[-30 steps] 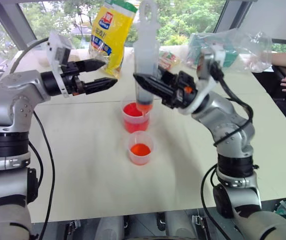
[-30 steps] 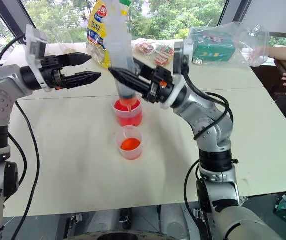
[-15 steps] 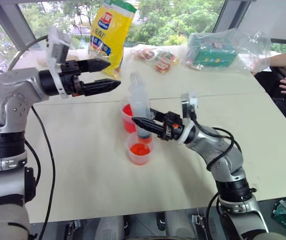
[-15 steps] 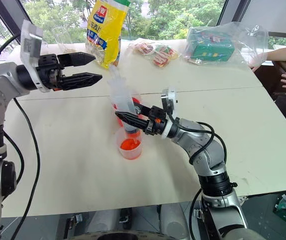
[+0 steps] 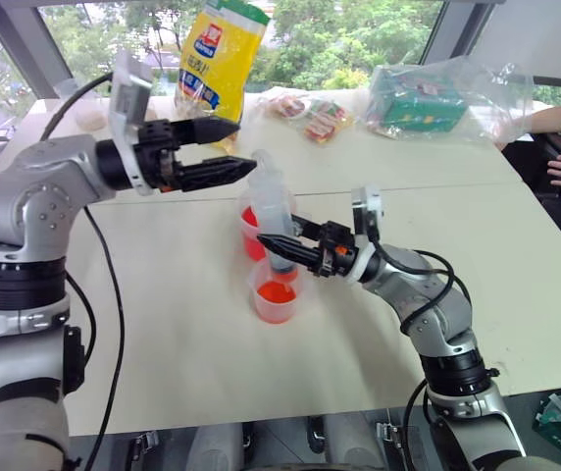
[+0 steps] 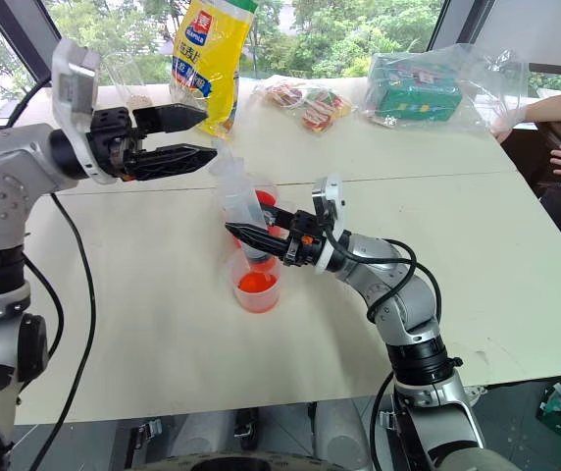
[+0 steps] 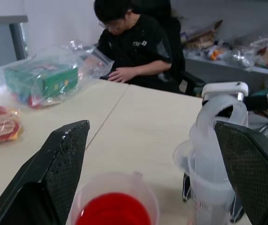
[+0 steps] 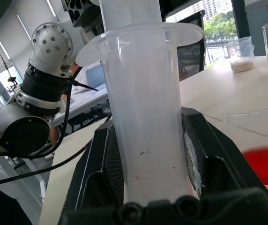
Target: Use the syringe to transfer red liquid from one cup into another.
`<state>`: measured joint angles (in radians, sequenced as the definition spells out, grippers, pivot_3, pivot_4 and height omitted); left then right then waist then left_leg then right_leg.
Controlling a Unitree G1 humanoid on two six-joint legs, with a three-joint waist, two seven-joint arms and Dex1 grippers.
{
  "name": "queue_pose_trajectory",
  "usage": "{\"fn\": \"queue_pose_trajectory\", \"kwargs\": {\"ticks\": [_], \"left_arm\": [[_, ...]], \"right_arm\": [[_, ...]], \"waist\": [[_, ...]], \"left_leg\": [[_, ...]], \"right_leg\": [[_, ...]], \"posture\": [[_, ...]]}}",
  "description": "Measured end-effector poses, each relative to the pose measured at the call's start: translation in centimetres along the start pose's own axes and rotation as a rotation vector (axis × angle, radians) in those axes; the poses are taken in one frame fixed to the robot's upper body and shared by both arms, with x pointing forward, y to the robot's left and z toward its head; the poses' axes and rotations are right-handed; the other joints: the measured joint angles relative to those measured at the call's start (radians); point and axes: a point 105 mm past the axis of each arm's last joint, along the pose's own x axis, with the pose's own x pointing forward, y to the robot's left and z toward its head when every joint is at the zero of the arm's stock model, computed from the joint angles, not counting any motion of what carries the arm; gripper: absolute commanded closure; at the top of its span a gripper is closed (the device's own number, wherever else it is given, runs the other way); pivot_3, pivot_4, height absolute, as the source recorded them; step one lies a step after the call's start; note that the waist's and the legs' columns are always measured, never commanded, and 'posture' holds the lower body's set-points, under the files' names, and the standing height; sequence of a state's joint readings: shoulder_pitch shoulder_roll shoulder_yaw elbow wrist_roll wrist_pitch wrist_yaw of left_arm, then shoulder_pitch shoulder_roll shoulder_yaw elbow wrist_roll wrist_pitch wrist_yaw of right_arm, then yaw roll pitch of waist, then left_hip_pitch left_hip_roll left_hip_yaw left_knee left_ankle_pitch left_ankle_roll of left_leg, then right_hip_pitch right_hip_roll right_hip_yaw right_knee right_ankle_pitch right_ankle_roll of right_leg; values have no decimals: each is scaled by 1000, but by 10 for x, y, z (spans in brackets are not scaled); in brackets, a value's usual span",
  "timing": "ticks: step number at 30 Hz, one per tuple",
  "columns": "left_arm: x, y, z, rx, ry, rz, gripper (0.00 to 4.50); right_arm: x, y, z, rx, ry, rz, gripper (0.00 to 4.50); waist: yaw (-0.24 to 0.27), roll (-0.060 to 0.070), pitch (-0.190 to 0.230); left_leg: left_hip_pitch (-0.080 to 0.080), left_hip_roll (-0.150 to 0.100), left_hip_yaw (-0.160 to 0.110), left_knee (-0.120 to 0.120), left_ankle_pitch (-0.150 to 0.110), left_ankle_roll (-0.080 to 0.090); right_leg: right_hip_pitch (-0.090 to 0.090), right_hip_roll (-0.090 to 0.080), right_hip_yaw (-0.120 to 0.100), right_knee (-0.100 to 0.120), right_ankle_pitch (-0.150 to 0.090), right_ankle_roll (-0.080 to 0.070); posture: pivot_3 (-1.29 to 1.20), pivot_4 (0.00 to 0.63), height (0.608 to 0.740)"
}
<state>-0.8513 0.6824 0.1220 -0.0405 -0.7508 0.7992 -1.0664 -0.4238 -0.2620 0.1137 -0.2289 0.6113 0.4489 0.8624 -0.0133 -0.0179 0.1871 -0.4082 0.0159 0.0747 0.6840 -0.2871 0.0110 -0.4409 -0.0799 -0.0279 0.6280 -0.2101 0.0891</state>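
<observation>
While the right gripper (image 5: pixel 282 241) pinches the syringe (image 5: pixel 271 208) over the smaller cup (image 5: pixel 275 291), the spread left gripper (image 5: pixel 231 151) should press the plunger slowly and squarely.

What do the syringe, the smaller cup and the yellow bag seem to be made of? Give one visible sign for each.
Syringe: probably frosted clear plastic; the barrel looks milky.
Smaller cup: clear plastic, likely thin; red liquid shows through.
Yellow bag: glossy printed plastic film, apparently; creased and shiny.
</observation>
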Motion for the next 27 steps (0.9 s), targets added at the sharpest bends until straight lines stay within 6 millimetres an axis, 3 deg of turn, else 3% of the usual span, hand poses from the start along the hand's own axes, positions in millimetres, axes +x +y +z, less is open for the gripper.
{"fn": "queue_pose_trajectory", "kwargs": {"ticks": [3,5,13,27], "left_arm": [[8,-3,-3,-6,-2,-25,139],[10,-3,-4,-1,-4,-29,684],[21,-14,-5,2,-10,-96,4474],[19,-18,-3,52,0,-99,4474]], "right_arm": [[0,0,0,0,2,1,3120],[-1,0,-1,-1,7,-1,3120],[-2,-3,0,9,12,-25,3120],[6,2,11,81,17,0,3120]], "waist": [[0,0,0],[0,0,0],[0,0,0],[0,0,0]], "left_leg": [[0,0,0,0,0,0],[0,0,0,0,0,0],[0,0,0,0,0,0],[0,0,0,0,0,0]], "right_leg": [[0,0,0,0,0,0],[0,0,0,0,0,0],[0,0,0,0,0,0],[0,0,0,0,0,0]], "posture": [[0,150,740],[0,150,740],[0,150,740],[0,150,740]]}}
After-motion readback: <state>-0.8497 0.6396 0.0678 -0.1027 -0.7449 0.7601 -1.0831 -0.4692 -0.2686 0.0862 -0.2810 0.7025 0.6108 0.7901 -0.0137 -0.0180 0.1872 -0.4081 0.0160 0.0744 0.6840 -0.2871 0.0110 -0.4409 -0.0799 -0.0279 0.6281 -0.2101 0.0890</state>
